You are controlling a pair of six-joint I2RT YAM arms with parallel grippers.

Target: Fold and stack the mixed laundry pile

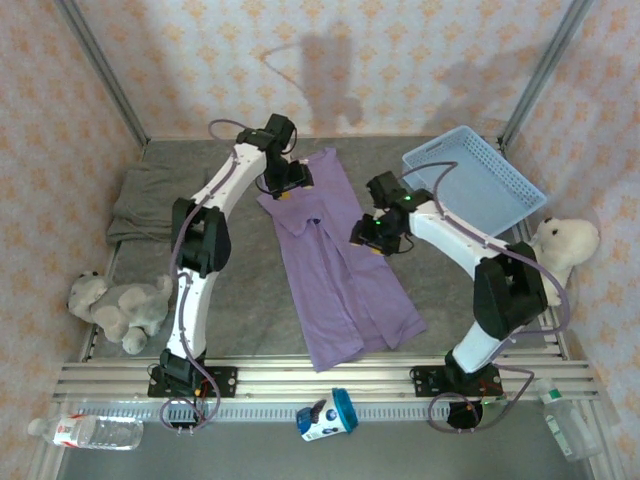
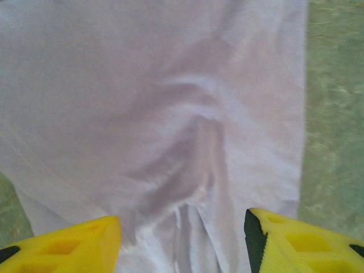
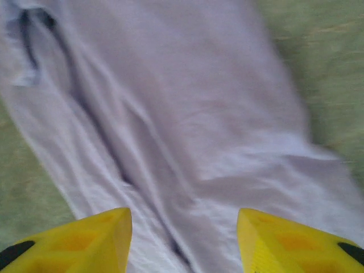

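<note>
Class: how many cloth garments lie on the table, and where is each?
2: a lavender-purple T-shirt spread flat in the middle; a grey-olive cloth garment at the far left. Others could hide underneath.

Grey felt-covered table point(image 1: 240, 300): long lavender-purple T-shirt point(image 1: 340, 270) lies flat in a narrow strip at mid-surface. Rumpled grey-olive cloth garment point(image 1: 145, 200) at far left. Light blue lattice plastic basket point(image 1: 455, 137) at far right. Grey plush toy point(image 1: 125, 305) on near-left edge; white plush toy point(image 1: 562, 245) on right edge.
</note>
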